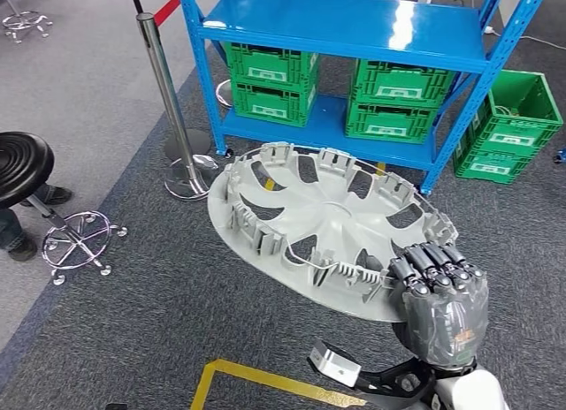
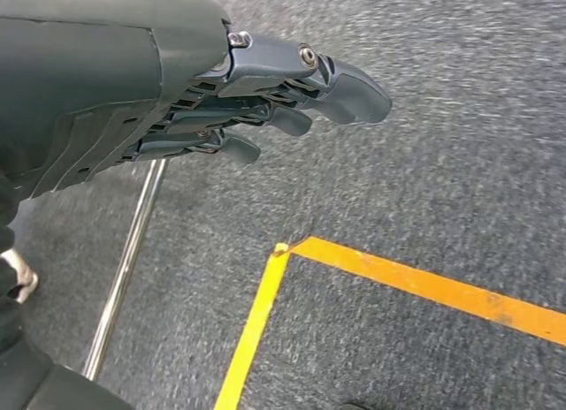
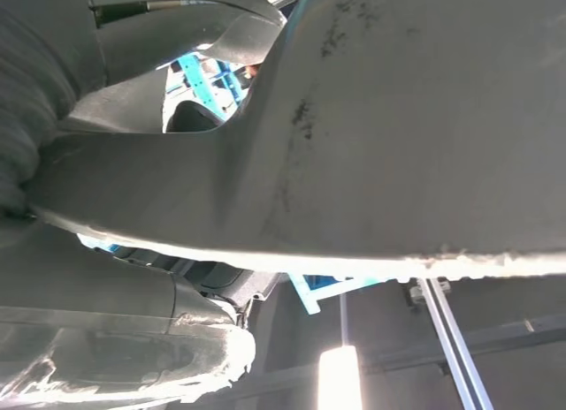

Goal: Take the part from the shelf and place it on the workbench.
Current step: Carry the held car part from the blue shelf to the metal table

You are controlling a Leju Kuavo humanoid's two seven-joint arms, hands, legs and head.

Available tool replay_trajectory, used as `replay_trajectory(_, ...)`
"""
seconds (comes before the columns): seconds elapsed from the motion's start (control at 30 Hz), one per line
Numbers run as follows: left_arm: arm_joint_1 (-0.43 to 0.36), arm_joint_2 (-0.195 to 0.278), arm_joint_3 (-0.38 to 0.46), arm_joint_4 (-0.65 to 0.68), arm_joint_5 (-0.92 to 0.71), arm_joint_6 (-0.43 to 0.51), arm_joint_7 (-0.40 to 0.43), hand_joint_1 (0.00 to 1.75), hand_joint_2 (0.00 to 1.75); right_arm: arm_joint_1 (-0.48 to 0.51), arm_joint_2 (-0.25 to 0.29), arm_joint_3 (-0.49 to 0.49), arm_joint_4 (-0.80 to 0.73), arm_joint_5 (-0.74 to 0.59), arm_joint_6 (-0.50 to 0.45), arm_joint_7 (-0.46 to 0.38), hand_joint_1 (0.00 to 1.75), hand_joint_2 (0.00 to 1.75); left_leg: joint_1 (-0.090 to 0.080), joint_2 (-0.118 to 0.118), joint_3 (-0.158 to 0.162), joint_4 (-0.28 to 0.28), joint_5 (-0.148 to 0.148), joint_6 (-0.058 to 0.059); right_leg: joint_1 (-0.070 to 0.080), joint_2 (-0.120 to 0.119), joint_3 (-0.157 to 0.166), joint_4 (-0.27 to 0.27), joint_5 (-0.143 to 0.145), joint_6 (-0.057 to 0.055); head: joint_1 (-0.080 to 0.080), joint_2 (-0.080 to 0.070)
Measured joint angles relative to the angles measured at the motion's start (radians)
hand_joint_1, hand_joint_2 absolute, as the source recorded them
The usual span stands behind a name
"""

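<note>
The part is a large grey wheel cover (image 1: 320, 220), inner side up with clips around its rim, held level above the carpet in the head view. My right hand (image 1: 440, 295) grips its near right rim, dark fingers curled over the edge. In the right wrist view the cover's grey underside (image 3: 414, 118) spans the picture, with my thumb (image 3: 126, 339) beneath it. My left hand (image 2: 220, 101) hangs over the carpet with its fingers stretched out and holds nothing. The blue shelf (image 1: 347, 26) stands behind the cover.
Green crates (image 1: 273, 79) (image 1: 393, 96) sit on the shelf's lower level, another crate (image 1: 510, 127) on the floor to its right. A chrome barrier post (image 1: 167, 92) stands left of the shelf, a black stool (image 1: 23, 167) further left. Yellow floor tape (image 1: 267, 379) (image 2: 401, 277) runs near me.
</note>
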Motion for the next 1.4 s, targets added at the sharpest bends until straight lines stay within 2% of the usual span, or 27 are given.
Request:
replay_trajectory(0.03,0.0,0.0,0.0,0.0,-0.002,0.0,0.002,0.0,1.75,-0.001,0.0,0.0,0.0,0.0,0.001,-0.002,1.75,1.75,-0.001,-0.006,-0.003,0.001,0.003,-0.006,0.002,0.004,0.006,-0.014,0.001,-0.006,-0.001,0.0)
replay_trajectory(0.13,0.007,0.002,0.0,0.0,-0.005,0.0,0.005,0.0,1.75,-0.001,0.0,-0.001,0.0,0.0,0.004,-0.005,1.75,1.75,0.002,-0.014,-0.01,0.007,0.005,-0.021,0.004,-0.023,0.006,-0.013,0.012,-0.028,-0.001,0.0)
replay_trajectory(0.2,0.009,0.003,0.0,0.0,-0.006,0.0,0.006,0.0,1.75,-0.001,0.0,-0.001,0.0,0.0,0.005,-0.005,1.75,1.75,0.002,0.014,-0.038,0.072,-0.045,-0.03,0.001,-0.044,0.007,-0.014,0.02,-0.041,-0.007,0.0)
replay_trajectory(0.27,0.008,0.003,0.0,0.0,-0.006,0.0,0.007,0.0,1.75,-0.001,0.0,-0.003,0.001,0.0,0.005,-0.005,1.75,1.75,0.004,0.047,-0.092,0.21,-0.125,-0.038,0.003,-0.065,0.005,-0.013,0.023,-0.045,-0.011,0.0)
replay_trajectory(0.33,0.008,0.002,0.0,0.0,-0.006,-0.001,0.007,0.0,1.75,-0.001,0.0,-0.005,0.003,0.0,0.006,-0.005,1.75,1.75,0.007,0.058,-0.122,0.305,-0.161,-0.041,0.005,-0.089,0.003,-0.013,0.023,-0.045,-0.012,0.0)
replay_trajectory(0.37,0.009,0.002,0.0,0.0,-0.007,-0.003,0.007,0.0,1.75,-0.001,0.0,-0.005,0.003,0.0,0.007,-0.005,1.75,1.75,0.008,0.06,-0.112,0.299,-0.152,-0.039,0.006,-0.101,0.003,-0.013,0.022,-0.044,-0.012,0.0)
replay_trajectory(0.4,0.01,0.002,0.0,0.0,-0.008,-0.004,0.007,0.0,1.75,-0.002,0.0,-0.006,0.004,0.0,0.007,-0.005,1.75,1.75,0.007,0.065,-0.082,0.254,-0.127,-0.035,0.007,-0.112,0.005,-0.013,0.021,-0.043,-0.012,0.0)
replay_trajectory(0.5,0.007,0.005,-0.001,0.0,-0.015,-0.01,0.007,0.0,1.75,-0.003,0.0,-0.007,0.004,0.0,0.009,-0.005,1.75,1.75,-0.007,0.119,0.029,0.062,-0.064,-0.011,0.014,-0.142,0.009,-0.011,0.014,-0.034,-0.012,0.0)
replay_trajectory(0.53,0.005,0.006,-0.001,0.0,-0.017,-0.011,0.007,0.0,1.75,-0.003,0.0,-0.007,0.004,0.0,0.01,-0.005,1.75,1.75,-0.013,0.132,0.043,0.032,-0.062,-0.005,0.017,-0.151,0.009,-0.011,0.011,-0.03,-0.011,0.0)
replay_trajectory(0.6,0.006,0.006,-0.001,0.0,-0.018,-0.012,0.008,0.0,1.75,-0.004,0.0,-0.007,0.004,0.0,0.01,-0.006,1.75,1.75,-0.016,0.121,0.042,0.022,-0.066,0.004,0.02,-0.172,0.011,-0.012,0.007,-0.021,-0.011,0.0)
replay_trajectory(0.63,0.008,0.006,-0.001,0.0,-0.018,-0.012,0.008,0.0,1.75,-0.004,0.0,-0.007,0.004,0.0,0.01,-0.007,1.75,1.75,-0.014,0.11,0.042,0.017,-0.064,0.008,0.019,-0.172,0.012,-0.011,0.002,-0.016,-0.01,0.0)
replay_trajectory(0.7,0.01,0.006,-0.001,0.0,-0.018,-0.012,0.008,0.0,1.75,-0.004,0.0,-0.007,0.004,0.0,0.011,-0.007,1.75,1.75,-0.007,0.087,0.046,0.009,-0.059,0.019,0.016,-0.126,-0.008,0.038,-0.034,-0.008,-0.008,0.0)
replay_trajectory(0.77,0.006,0.007,-0.001,0.0,-0.019,-0.012,0.008,0.0,1.75,-0.003,0.0,-0.007,0.004,0.0,0.011,-0.008,1.75,1.75,-0.005,0.064,0.044,0.006,-0.056,0.027,0.013,-0.065,-0.068,0.162,-0.097,-0.004,-0.004,0.0)
replay_trajectory(0.8,0.005,0.007,-0.001,0.0,-0.019,-0.012,0.008,0.0,1.75,-0.002,0.0,-0.007,0.005,0.0,0.011,-0.008,1.75,1.75,-0.006,0.051,0.042,0.007,-0.055,0.029,0.012,-0.052,-0.102,0.228,-0.121,-0.003,-0.003,0.0)
replay_trajectory(0.83,0.005,0.006,-0.001,0.0,-0.02,-0.012,0.008,0.0,1.75,-0.002,0.0,-0.007,0.005,0.0,0.011,-0.008,1.75,1.75,-0.006,0.038,0.041,0.007,-0.054,0.029,0.012,-0.048,-0.127,0.27,-0.129,-0.002,-0.003,0.0)
replay_trajectory(0.87,0.006,0.006,-0.002,0.0,-0.023,-0.012,0.008,0.0,1.75,-0.001,0.0,-0.007,0.005,0.0,0.011,-0.008,1.75,1.75,-0.007,0.024,0.041,0.007,-0.053,0.029,0.012,-0.046,-0.133,0.275,-0.116,-0.003,-0.003,0.0)
replay_trajectory(0.93,0.009,0.001,-0.002,-0.001,-0.03,-0.012,0.009,0.0,1.75,0.007,0.0,-0.009,0.004,0.0,0.01,-0.01,1.75,1.75,-0.007,-0.005,0.042,0.008,-0.05,0.025,0.01,-0.033,-0.093,0.176,-0.044,-0.005,-0.003,0.0)
replay_trajectory(0.97,0.01,-0.004,-0.002,-0.003,-0.033,-0.012,0.01,0.0,1.75,0.016,0.0,-0.011,0.0,0.0,0.009,-0.013,1.75,1.75,-0.007,-0.019,0.041,0.009,-0.049,0.023,0.008,-0.009,-0.06,0.105,-0.011,-0.008,-0.003,0.0)
replay_trajectory(1.03,0.011,-0.02,-0.002,-0.009,-0.04,-0.012,0.013,0.0,1.75,0.039,0.0,-0.017,-0.014,0.0,0.007,-0.02,1.75,1.75,-0.008,-0.043,0.034,0.015,-0.046,0.015,0.003,0.036,-0.018,0.009,0.018,-0.012,-0.004,0.0)
replay_trajectory(1.07,0.014,-0.027,-0.002,-0.011,-0.043,-0.012,0.015,0.0,1.75,0.048,0.0,-0.019,-0.021,0.0,0.006,-0.022,1.75,1.75,-0.006,-0.054,0.029,0.016,-0.043,0.008,0.004,0.048,-0.011,-0.003,0.017,-0.015,-0.004,0.0)
replay_trajectory(1.13,0.018,-0.034,-0.001,-0.015,-0.048,-0.013,0.02,0.0,1.75,0.058,0.0,-0.021,-0.027,0.0,0.005,-0.026,1.75,1.75,-0.001,-0.072,0.02,0.017,-0.037,-0.005,0.006,0.027,-0.007,-0.009,0.023,-0.025,-0.003,0.0)
replay_trajectory(1.17,0.02,-0.036,-0.001,-0.018,-0.049,-0.014,0.022,0.0,1.75,0.059,0.0,-0.021,-0.027,0.0,0.005,-0.026,1.75,1.75,-0.002,-0.062,0.014,0.025,-0.042,-0.011,0.004,0.014,-0.004,-0.012,0.027,-0.03,-0.006,0.0)
replay_trajectory(1.2,0.02,-0.036,-0.001,-0.022,-0.049,-0.015,0.024,0.0,1.75,0.06,0.0,-0.022,-0.027,0.0,0.004,-0.026,1.75,1.75,-0.003,-0.04,0.003,0.048,-0.058,-0.017,0.002,0.0,-0.003,-0.016,0.031,-0.035,-0.011,0.0)
replay_trajectory(1.27,0.018,-0.036,-0.001,-0.027,-0.05,-0.019,0.027,0.0,1.75,0.061,0.0,-0.023,-0.026,0.0,0.003,-0.026,1.75,1.75,-0.002,0.024,-0.045,0.155,-0.121,-0.029,0.001,-0.032,-0.001,-0.018,0.032,-0.04,-0.019,0.0)
replay_trajectory(1.33,0.018,-0.035,-0.001,-0.028,-0.051,-0.023,0.028,0.0,1.75,0.062,0.0,-0.025,-0.025,0.0,0.001,-0.026,1.75,1.75,0.007,0.053,-0.099,0.276,-0.172,-0.039,0.002,-0.065,-0.001,-0.018,0.03,-0.04,-0.02,0.0)
replay_trajectory(1.37,0.019,-0.034,-0.001,-0.028,-0.052,-0.025,0.028,0.0,1.75,0.062,0.0,-0.026,-0.024,0.0,0.001,-0.027,1.75,1.75,0.011,0.057,-0.106,0.297,-0.173,-0.042,0.002,-0.08,-0.001,-0.018,0.029,-0.039,-0.021,0.0)
replay_trajectory(1.4,0.019,-0.033,-0.001,-0.028,-0.052,-0.025,0.028,0.0,1.75,0.062,0.0,-0.026,-0.023,0.0,0.0,-0.027,1.75,1.75,0.014,0.062,-0.093,0.278,-0.155,-0.045,0.002,-0.094,0.001,-0.018,0.028,-0.037,-0.02,0.0)
